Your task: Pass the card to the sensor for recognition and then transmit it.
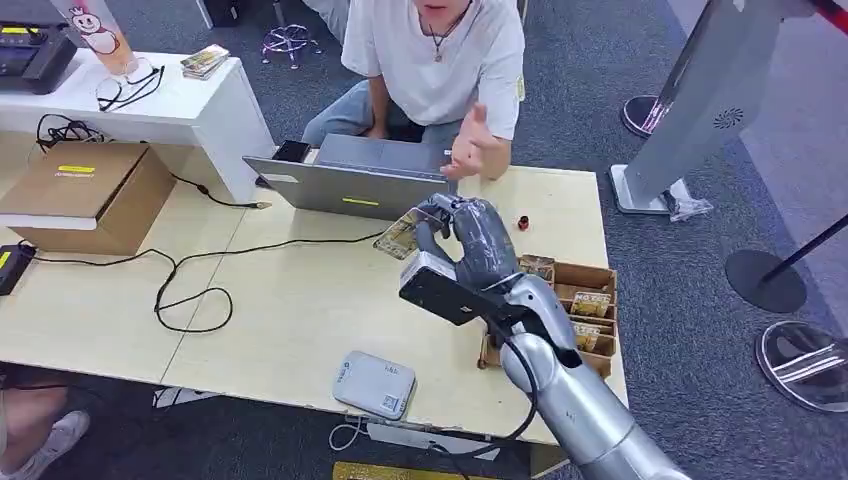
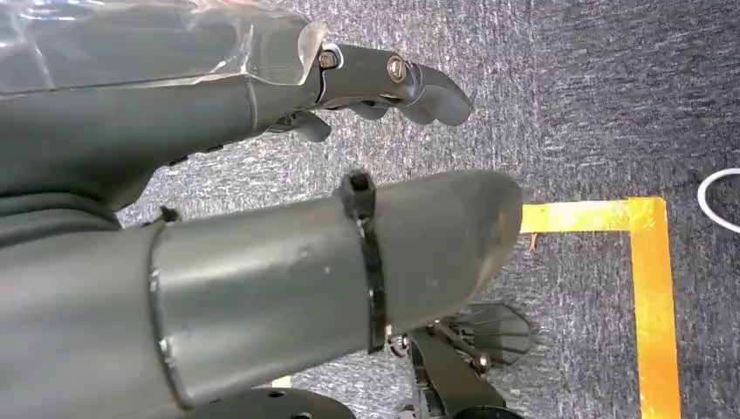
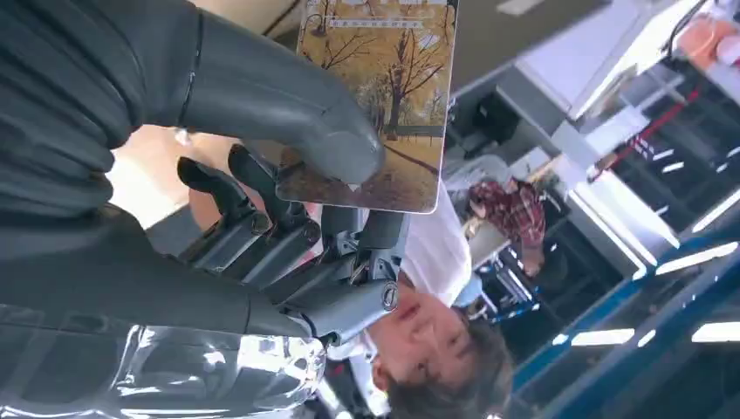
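1. We see the right hand (image 1: 468,238), grey and many-fingered, raised above the pale wooden counter (image 1: 300,300), clamped on a glossy card printed with yellow autumn trees (image 1: 399,236). In the right wrist view the thick thumb presses the card's (image 3: 380,96) printed face while the darker fingers (image 3: 262,227) back it from behind.
2. The card sits in the air, off the counter, just in front of the open grey laptop (image 1: 350,180), tilted toward it.
3. A person in a white T-shirt (image 1: 440,50) sits behind the laptop, with one hand (image 1: 472,148) raised just beyond our right hand, not touching the card.
4. The flat grey rounded sensor box (image 1: 373,384) lies near the counter's front edge, well apart from the card.
5. A compartmented brown cardboard tray of similar cards (image 1: 580,300) lies on the counter beside the silver right arm.
6. In the left wrist view the left hand (image 2: 262,175) hangs over grey carpet (image 2: 593,96) marked with yellow tape (image 2: 650,297); its fingers are apart and hold nothing.
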Robot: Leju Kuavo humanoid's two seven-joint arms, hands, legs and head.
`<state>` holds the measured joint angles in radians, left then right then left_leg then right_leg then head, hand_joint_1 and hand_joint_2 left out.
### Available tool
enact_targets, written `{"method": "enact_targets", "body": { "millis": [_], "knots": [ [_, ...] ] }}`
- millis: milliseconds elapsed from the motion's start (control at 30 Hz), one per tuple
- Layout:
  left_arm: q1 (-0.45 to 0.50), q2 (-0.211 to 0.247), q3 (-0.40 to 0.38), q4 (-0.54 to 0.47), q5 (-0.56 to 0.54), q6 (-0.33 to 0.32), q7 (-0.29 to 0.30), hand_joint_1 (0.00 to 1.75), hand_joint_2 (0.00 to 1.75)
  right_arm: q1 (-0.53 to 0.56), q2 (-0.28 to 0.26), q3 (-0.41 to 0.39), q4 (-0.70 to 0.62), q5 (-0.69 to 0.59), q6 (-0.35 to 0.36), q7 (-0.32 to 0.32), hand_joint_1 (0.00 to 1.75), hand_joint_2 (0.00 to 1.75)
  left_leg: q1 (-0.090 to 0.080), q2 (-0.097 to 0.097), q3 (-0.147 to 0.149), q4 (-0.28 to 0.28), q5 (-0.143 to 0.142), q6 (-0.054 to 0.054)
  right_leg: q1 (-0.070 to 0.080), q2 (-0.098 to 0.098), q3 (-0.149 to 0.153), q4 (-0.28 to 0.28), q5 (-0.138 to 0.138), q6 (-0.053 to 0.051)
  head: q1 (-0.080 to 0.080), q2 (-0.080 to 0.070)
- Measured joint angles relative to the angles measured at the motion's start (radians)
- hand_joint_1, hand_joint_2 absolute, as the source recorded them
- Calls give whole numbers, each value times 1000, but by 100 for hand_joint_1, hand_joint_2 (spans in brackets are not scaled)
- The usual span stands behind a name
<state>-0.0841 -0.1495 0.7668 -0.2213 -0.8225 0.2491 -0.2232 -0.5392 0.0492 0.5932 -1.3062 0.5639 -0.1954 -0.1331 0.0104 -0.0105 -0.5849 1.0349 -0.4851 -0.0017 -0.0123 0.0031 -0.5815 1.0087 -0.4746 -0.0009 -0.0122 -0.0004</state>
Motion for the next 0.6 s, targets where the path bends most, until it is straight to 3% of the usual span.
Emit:
{"method": "enact_targets", "body": {
  "millis": [467,600],
  "knots": [
    [6,-5,0,0,1,8,-8,0,0,0,16,-48,3,330,-264,55,175,175,0,0,0,0,0,0,0,0,0,0,0,0,0,0],
    [6,-5,0,0,1,9,-8,0,0,0,24,-59,19,411,-309,68,175,175,0,0,0,0,0,0,0,0,0,0,0,0,0,0]
  ]
}}
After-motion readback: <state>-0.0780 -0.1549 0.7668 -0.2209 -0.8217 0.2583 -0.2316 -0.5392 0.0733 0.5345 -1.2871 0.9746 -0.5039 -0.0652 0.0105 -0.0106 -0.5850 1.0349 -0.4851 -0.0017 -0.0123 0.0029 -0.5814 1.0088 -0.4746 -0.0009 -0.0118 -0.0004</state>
